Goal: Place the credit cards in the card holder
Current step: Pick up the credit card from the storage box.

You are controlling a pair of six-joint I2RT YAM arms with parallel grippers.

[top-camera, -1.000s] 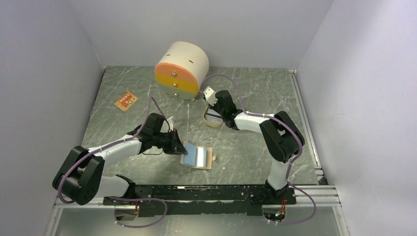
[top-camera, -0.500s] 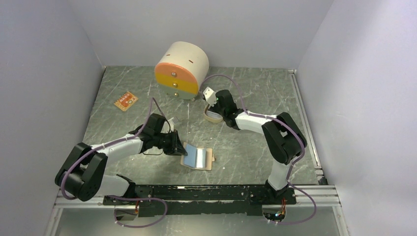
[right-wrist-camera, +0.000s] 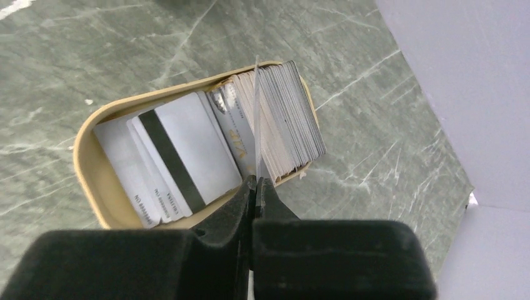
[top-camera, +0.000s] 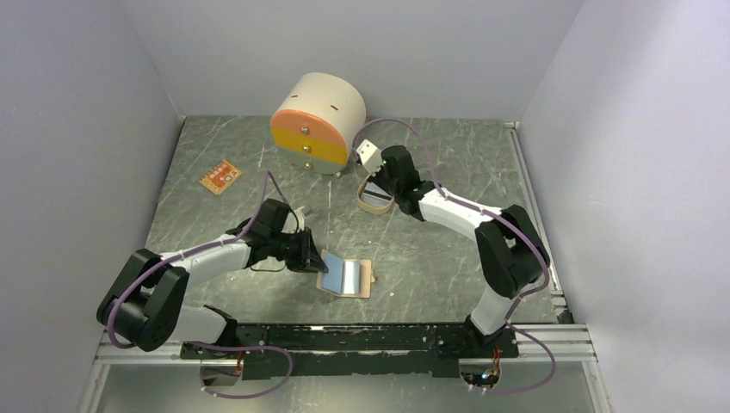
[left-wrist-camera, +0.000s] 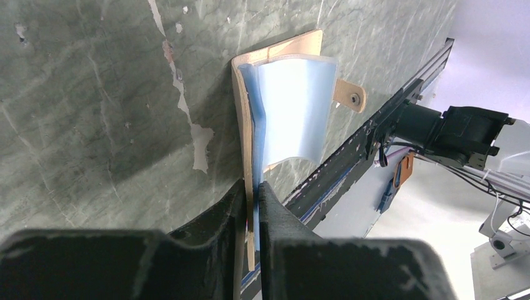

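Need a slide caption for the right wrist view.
Right gripper pinches one card edge-on over the beige oval tray of stacked cards.

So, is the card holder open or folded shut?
Open. The card holder is held open, its snap tab unfastened and its light blue inside showing.

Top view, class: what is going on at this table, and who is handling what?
The left gripper is shut on the edge of the open card holder, which has light blue plastic sleeves in it. The right gripper pinches a single card edge-on above the beige tray, which holds more cards. That card is not yet at the holder.
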